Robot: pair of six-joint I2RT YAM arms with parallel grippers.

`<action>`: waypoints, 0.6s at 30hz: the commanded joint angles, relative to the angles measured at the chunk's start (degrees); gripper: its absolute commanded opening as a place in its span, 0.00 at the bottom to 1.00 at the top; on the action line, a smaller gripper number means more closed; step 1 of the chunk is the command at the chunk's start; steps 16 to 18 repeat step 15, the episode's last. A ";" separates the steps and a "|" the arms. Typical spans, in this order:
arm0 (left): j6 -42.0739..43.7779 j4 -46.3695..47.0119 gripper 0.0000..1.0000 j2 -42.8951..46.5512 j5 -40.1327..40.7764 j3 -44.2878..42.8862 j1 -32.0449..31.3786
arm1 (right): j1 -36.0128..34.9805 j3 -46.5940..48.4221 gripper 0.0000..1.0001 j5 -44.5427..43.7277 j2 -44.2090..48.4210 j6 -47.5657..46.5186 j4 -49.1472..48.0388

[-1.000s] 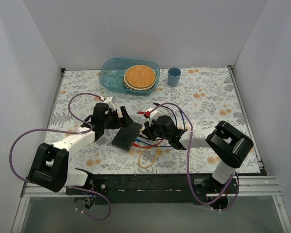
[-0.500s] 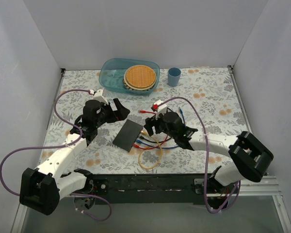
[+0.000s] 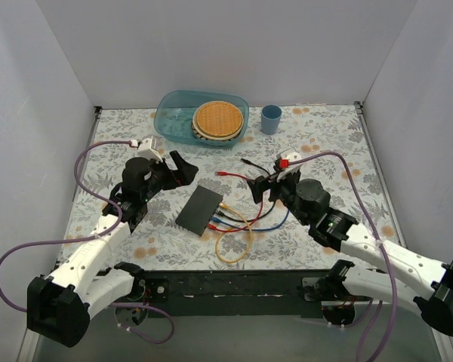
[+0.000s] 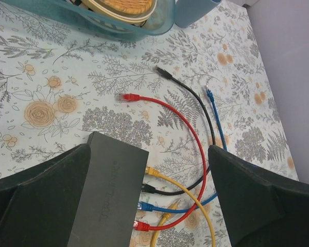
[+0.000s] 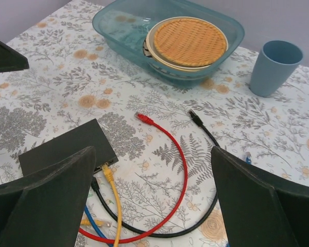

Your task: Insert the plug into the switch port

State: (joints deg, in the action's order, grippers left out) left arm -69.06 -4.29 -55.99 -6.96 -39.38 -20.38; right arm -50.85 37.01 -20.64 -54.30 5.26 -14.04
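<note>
Your left gripper and right gripper gape empty; the red plug lies between them, roughly at the right's 9 o'clock, tip pointing to 9.

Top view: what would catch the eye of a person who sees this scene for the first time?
The black switch lies mid-table, with red, yellow, blue and black cables fanning from one long edge. The left gripper and the right gripper hang open on either side of it. At the far edge sits a teal tub holding a woven plate, with a blue cup beside it.
</note>
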 commanded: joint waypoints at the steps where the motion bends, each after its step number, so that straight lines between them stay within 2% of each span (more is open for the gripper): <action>1: -0.38 1.04 0.98 2.90 2.65 0.00 -0.10 | 0.05 -2.65 0.99 -5.19 4.81 -3.49 2.00; 12: 1.64 3.94 0.98 3.34 2.13 1.41 -0.18 | 0.05 -3.53 0.99 -16.09 3.77 -1.92 3.75; 15: 1.30 3.94 0.98 3.60 7.02 1.84 -0.18 | 0.05 -3.88 0.98 -17.66 2.98 -5.77 2.54; 18: 1.30 3.94 0.98 3.60 7.02 1.84 -0.18 | 0.05 -3.88 0.98 -17.66 2.98 -5.77 2.54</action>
